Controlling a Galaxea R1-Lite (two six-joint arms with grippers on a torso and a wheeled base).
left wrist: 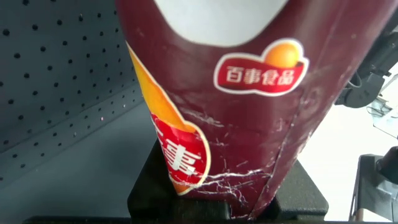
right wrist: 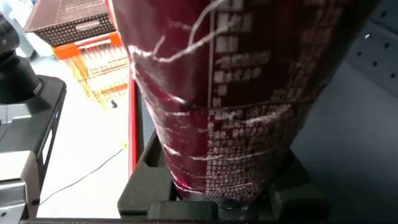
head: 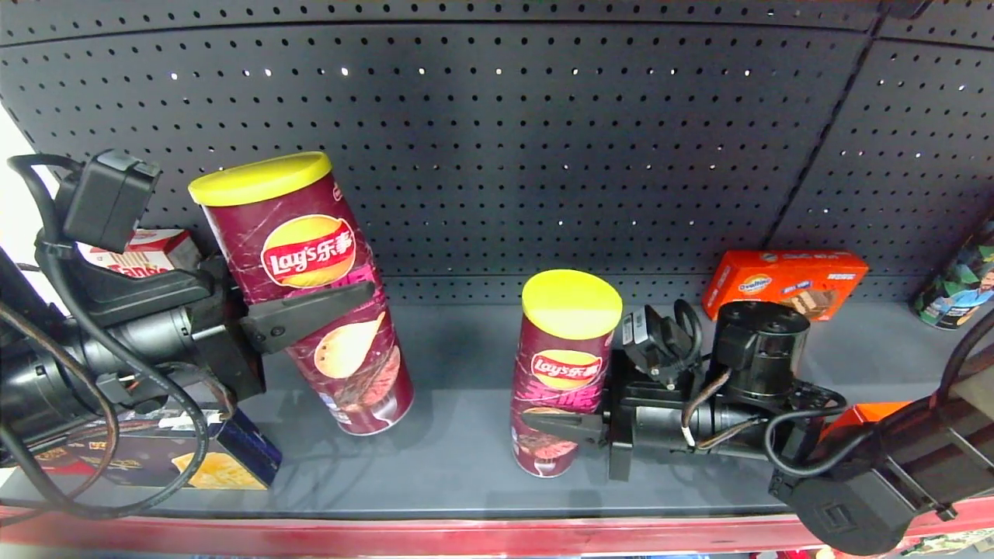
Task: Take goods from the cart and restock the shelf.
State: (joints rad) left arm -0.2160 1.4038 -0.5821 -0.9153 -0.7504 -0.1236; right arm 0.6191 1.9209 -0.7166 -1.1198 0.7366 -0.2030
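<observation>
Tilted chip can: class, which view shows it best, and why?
Head view: the whole tilted can, yellow lid to base. The left wrist view gives a stretch of its wall; the right wrist view faces the other can.

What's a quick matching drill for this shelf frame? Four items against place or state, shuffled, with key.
Items:
1. left chip can
2. right chip can
3. orange box
4. dark blue box

Place or state:
A. standing at the back of the shelf, on the right
B. tilted, held in the left gripper
C. at the shelf's front left, by its edge
D. upright on the shelf, in the right gripper

Pairs: 1-B, 2-D, 3-A, 4-C
</observation>
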